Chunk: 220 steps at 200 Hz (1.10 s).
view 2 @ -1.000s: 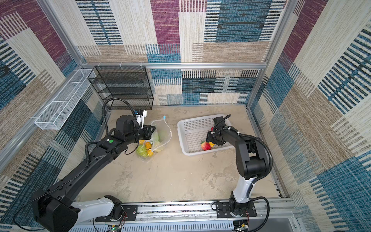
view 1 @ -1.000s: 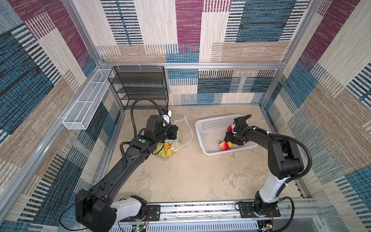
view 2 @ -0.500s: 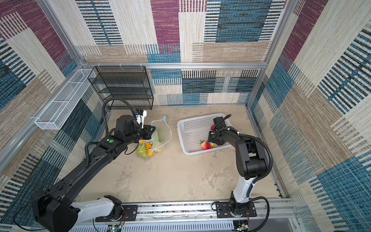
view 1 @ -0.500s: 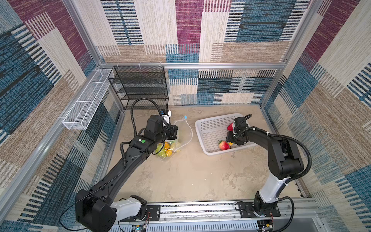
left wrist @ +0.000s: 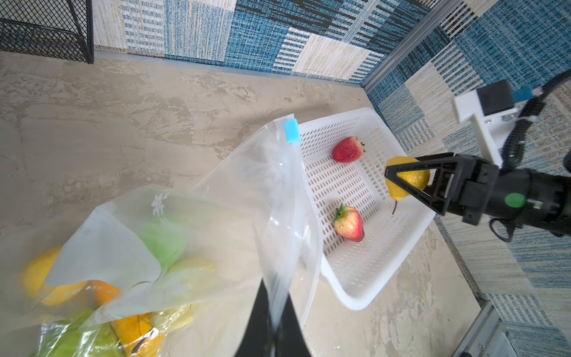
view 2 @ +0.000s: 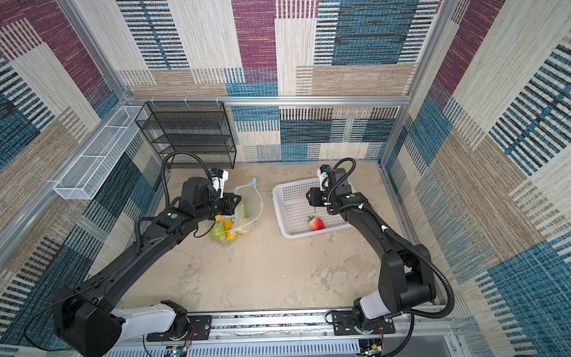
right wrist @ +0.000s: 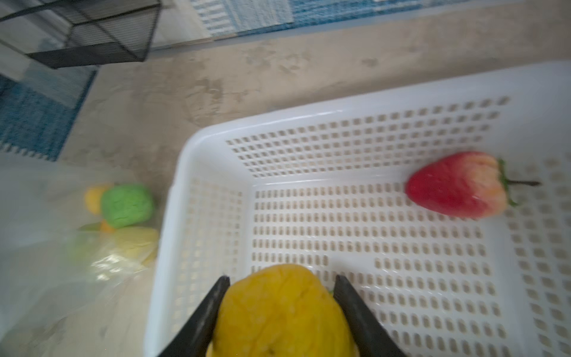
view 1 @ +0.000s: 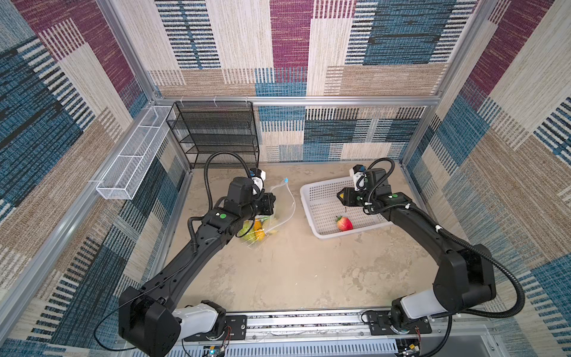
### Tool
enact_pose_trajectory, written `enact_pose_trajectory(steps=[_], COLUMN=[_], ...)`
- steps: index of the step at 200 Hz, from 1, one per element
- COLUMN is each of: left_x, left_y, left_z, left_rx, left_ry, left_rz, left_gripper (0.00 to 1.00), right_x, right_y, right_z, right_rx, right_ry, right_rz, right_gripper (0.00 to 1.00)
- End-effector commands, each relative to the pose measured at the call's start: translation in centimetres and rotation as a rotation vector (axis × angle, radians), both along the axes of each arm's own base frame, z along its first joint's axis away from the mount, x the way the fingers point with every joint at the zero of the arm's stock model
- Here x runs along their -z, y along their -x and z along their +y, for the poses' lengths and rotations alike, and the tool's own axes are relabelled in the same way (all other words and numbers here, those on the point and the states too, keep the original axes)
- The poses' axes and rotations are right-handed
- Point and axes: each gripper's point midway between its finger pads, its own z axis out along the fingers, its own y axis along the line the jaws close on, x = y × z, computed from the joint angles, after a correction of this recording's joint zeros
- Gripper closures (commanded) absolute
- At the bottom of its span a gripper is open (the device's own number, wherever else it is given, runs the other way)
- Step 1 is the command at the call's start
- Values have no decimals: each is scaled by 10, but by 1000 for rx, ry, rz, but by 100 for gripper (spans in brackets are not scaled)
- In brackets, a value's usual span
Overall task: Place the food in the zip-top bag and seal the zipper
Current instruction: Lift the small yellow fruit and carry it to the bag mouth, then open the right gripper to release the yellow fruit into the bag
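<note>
We see the yellow pear [right wrist: 284, 312] clamped, stem downward, between the partly closed jaws of the right gripper [right wrist: 281, 278], above the white basket [right wrist: 278, 120] at right, where two strawberries [left wrist: 347, 150] lie. The zip-top bag [left wrist: 241, 191] lies to the pear's left, just beyond the basket's left wall. The left gripper [left wrist: 273, 296] pinches the bag's mouth edge and holds it up.

A white perforated basket [view 1: 321, 201] sits on the beige table [view 1: 293, 272], right of centre. A black mesh rack [view 1: 216, 133] stands against the back wall; a white wire tray [view 1: 133, 160] hangs at left
</note>
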Motion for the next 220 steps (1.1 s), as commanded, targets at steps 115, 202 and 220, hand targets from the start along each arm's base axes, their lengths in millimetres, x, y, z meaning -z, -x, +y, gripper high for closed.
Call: enact_pose_trajectory(steps=[115,202,220], left_x=[-9,-8,-9], left_y=[2,4,5], left_z=[-5,-11,-11], left_rx=[18,37,37], left_ry=[27,44,44], left_rz=[-24,-12,-15], left_gripper=[100,100,100], right_x=[-57,8,23], right_y=[26,-4,-1], right_z=[195,202,206], right_rx=[-404,-134,-120], right_ry=[-290,-203,-168], right_rz=[-140,-9,12], right_gripper=[57,56,56])
